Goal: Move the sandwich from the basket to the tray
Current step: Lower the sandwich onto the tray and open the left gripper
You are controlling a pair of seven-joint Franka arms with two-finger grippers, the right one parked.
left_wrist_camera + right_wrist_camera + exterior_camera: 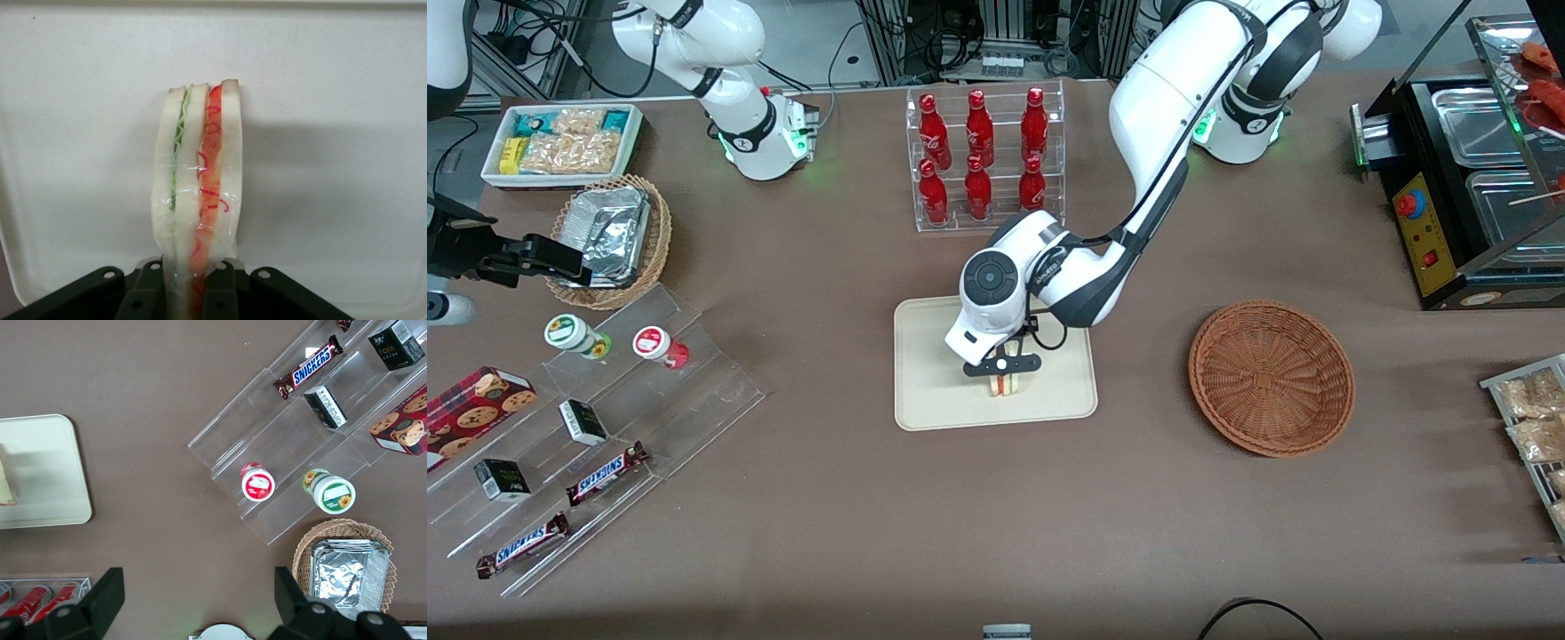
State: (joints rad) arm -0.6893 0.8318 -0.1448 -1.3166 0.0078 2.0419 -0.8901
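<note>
The sandwich (1007, 385) is a pale wedge with red and green filling, standing on edge on the cream tray (934, 373) in the part nearer the front camera. My gripper (1005, 378) points straight down and is shut on it. In the left wrist view the sandwich (198, 180) runs out from between the black fingers (230, 290), with the gripper (193, 290) clamped on its wrapped end and the tray (333, 167) filling the background. The reddish-brown basket (1272, 378) lies empty beside the tray, toward the working arm's end. The right wrist view shows the tray (40, 480) with a sliver of sandwich (5, 483).
A clear rack of red bottles (983, 156) stands farther from the front camera than the tray. A tiered acrylic stand (605, 418) with snacks, a tan wicker basket (609, 240) with foil containers and a white bin (560, 142) lie toward the parked arm's end. A black appliance (1476, 178) stands at the working arm's end.
</note>
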